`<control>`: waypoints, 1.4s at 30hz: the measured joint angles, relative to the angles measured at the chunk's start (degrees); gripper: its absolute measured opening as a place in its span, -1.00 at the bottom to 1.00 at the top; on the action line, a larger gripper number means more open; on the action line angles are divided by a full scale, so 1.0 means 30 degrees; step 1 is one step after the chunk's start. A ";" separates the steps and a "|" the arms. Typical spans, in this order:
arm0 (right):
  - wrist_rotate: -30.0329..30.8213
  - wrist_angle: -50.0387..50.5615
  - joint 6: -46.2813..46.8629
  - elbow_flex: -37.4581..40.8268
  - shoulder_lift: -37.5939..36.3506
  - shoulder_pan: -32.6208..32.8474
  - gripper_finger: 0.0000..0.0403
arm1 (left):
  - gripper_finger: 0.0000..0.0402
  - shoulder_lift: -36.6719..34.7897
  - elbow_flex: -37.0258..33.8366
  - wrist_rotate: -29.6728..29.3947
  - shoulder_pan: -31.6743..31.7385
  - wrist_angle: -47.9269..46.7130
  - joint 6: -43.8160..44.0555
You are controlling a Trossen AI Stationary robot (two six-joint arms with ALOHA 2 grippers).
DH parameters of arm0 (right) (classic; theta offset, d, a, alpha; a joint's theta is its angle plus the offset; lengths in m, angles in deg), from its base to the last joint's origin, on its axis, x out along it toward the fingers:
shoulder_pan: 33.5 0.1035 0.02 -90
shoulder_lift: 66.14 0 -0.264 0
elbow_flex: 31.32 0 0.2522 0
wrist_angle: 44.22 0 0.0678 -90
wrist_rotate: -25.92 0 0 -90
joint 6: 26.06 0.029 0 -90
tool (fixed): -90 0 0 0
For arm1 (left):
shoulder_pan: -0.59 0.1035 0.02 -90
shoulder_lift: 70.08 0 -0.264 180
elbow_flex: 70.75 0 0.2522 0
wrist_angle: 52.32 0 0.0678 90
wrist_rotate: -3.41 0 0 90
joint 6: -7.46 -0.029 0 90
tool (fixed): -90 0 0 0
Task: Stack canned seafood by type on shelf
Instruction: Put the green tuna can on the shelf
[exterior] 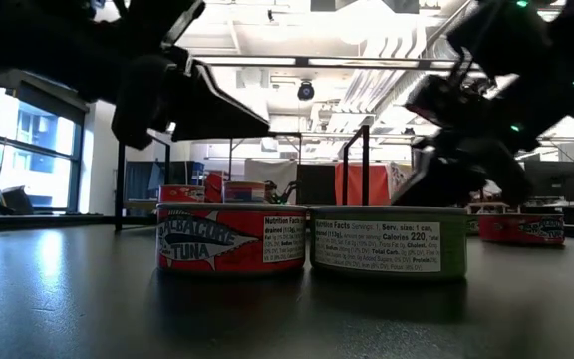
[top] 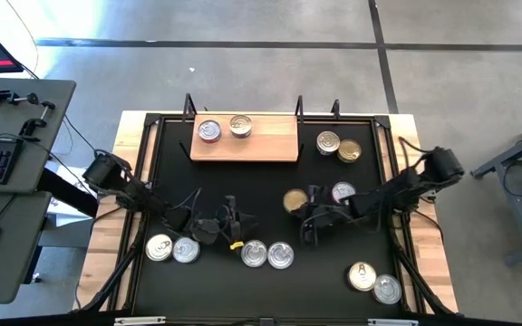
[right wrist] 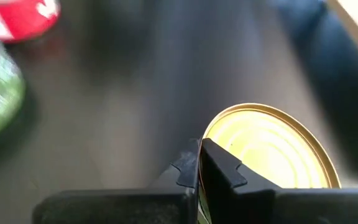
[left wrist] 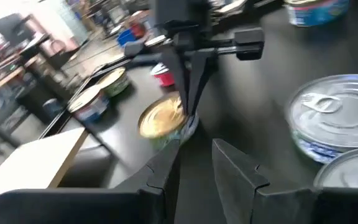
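The light-brown shelf lies at the table's far side and bears two tins. Other tins lie about the black table in pairs. A gold-topped tin sits flat near the middle, beside a silver one. My right gripper is shut at this gold tin's rim. My left gripper hovers open a little to the left, facing the gold tin and touching nothing. My right gripper's shut fingertips meet the gold-topped tin at its rim, on the side toward the table's right and near edges. They come slanting down from the right. The tin rests on the table. Whether the rim is pinched or only touched, I cannot tell.
Two tins stand right of the shelf. Pairs lie near the left, the middle and the right near corner. The low view shows a red tuna tin against a green one.
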 joint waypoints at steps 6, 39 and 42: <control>-0.2309 0.0311 -0.0059 -0.3343 0.1985 -0.0542 -1.00 | -0.31 0.1427 0.1075 0.1002 0.0267 -0.0010 -0.2296; -0.2381 0.1055 -0.4028 -0.6539 0.2413 -0.0964 -0.90 | -0.41 0.4432 0.2253 -0.1508 0.1016 -0.0363 -0.3676; -0.2371 0.1061 -0.5128 -0.6539 0.2092 -0.0963 -0.72 | -0.41 0.4054 0.2272 -0.1768 0.0823 -0.0582 -0.2351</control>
